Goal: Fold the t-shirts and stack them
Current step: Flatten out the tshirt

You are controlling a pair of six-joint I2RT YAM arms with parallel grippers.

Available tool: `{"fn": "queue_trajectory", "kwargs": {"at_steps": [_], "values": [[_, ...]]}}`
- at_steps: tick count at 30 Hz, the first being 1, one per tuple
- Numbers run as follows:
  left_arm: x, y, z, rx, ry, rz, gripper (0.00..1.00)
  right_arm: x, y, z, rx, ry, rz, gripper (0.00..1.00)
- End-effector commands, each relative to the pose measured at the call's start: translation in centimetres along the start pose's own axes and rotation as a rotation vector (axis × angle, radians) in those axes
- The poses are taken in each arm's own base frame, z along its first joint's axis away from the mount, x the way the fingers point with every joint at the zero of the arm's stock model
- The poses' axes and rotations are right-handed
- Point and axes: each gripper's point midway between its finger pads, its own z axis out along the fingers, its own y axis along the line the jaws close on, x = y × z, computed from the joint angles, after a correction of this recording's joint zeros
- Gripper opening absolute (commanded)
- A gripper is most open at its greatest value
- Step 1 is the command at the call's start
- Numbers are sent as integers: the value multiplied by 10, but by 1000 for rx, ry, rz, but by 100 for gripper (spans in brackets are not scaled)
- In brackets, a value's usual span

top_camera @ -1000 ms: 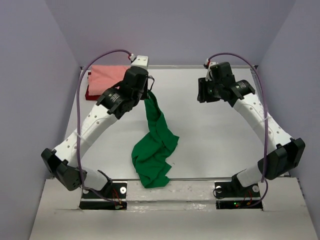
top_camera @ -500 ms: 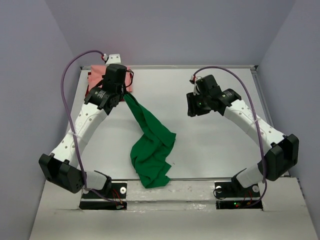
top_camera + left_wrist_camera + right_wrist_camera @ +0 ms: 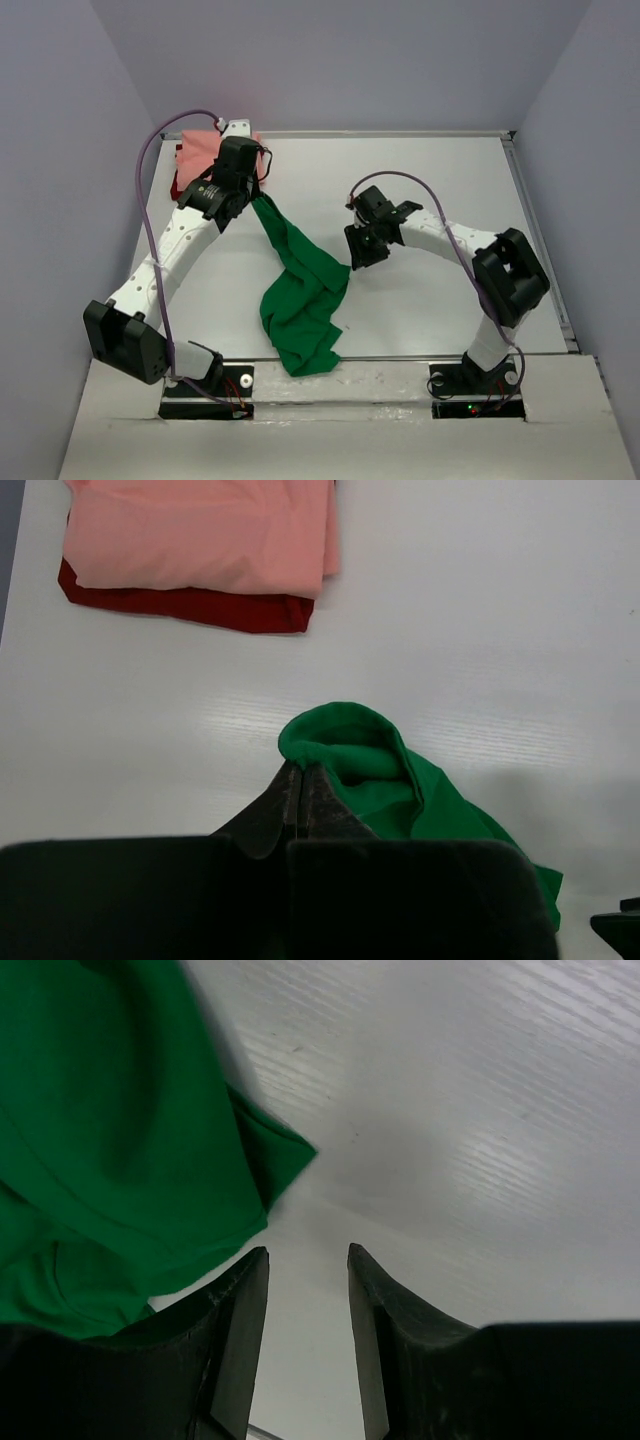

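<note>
Left pincer (image 3: 302, 772) pinches bright green cotton t-shirt (image 3: 300, 300) aloft to unfurl it | right pincer (image 3: 306, 1260), spread, hovers by its 2-o'clock corner for second grip.

White table (image 3: 450, 180), folded dark red t-shirt (image 3: 190, 605) at far-left corner, green t-shirt (image 3: 300, 310) bunched near front

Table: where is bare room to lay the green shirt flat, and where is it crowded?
Bare: the far right of the table, between the right gripper and the wall. Crowded: far left corner, pink shirt atop dark red shirt, left gripper holding the green shirt beside them.
</note>
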Motion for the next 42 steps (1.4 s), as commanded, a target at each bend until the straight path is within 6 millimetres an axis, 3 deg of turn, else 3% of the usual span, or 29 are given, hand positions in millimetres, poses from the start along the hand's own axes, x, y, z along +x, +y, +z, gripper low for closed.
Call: {"fn": "queue_trajectory", "kwargs": {"at_steps": [1,6,13,32,42], "values": [[-9,-5,-2,28,-43,-22,0,-33,32,9,-68,-81,-34,43],[-7,-7,-4,51,-42,-24,0,-49,33,19,-53,-97,-32,42],[-7,-7,-9,65,-47,-23,0,-55,30,29,-30,-93,-33,41],[-10,-4,-19,77,-63,-24,0,-23,3,40,74,-43,22,41],[-11,-6,-21,91,-63,-24,0,-10,10,48,16,-3,11,40]]}}
